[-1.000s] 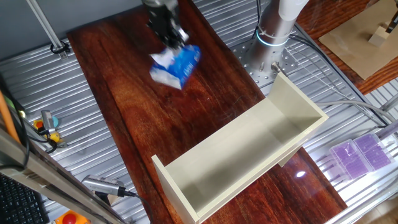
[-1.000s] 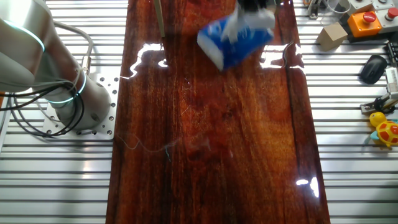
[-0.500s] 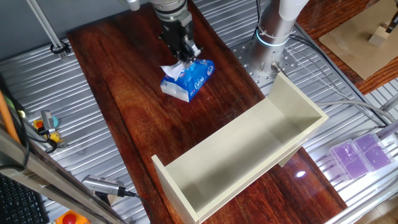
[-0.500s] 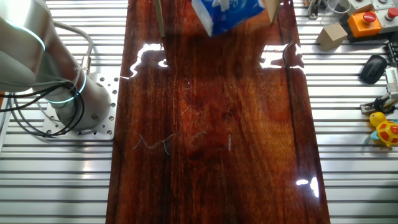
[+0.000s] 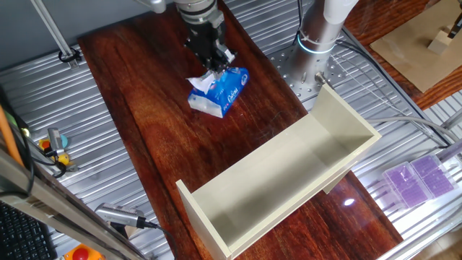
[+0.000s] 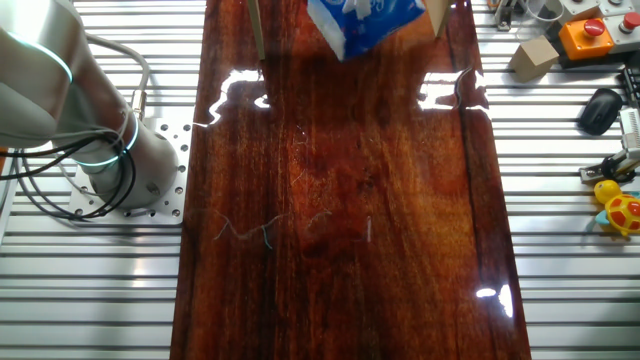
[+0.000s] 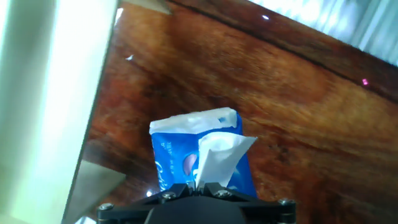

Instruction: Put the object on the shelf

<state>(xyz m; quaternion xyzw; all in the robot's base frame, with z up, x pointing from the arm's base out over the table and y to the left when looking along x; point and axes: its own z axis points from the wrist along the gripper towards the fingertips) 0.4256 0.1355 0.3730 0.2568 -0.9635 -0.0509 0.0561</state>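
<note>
The gripper (image 5: 210,63) pinches the white tissue tuft at the top of the pack (image 5: 220,91), its fingers pressed together on that tuft in the hand view, where the tissue rises straight into the black finger base. The pack hangs just below the gripper, tilted, its blue end pointing toward the robot base. It hangs well clear of the table (image 5: 144,94).

The relation that matters, as a judgement: the shelf lies well apart from the pack, further along the table and away from the gripper, and its long axis runs crosswise to the path from the pack. The open face looks up, so the pack would likely have to travel over the shelf's near long wall and come down between the two end boards.

The pack is soft film, blue with white print, holding a fairly firm, box-like shape. The tuft is thin paper, so the hold probably depends on the tissue not tearing or sliding out. The shelf is flat cream panel, matte, square-edged and rigid. The table is glossy dark red wood with strong reflections.

In the other fixed view only the lower part of the pack (image 6: 365,22) shows at the top edge.
</note>
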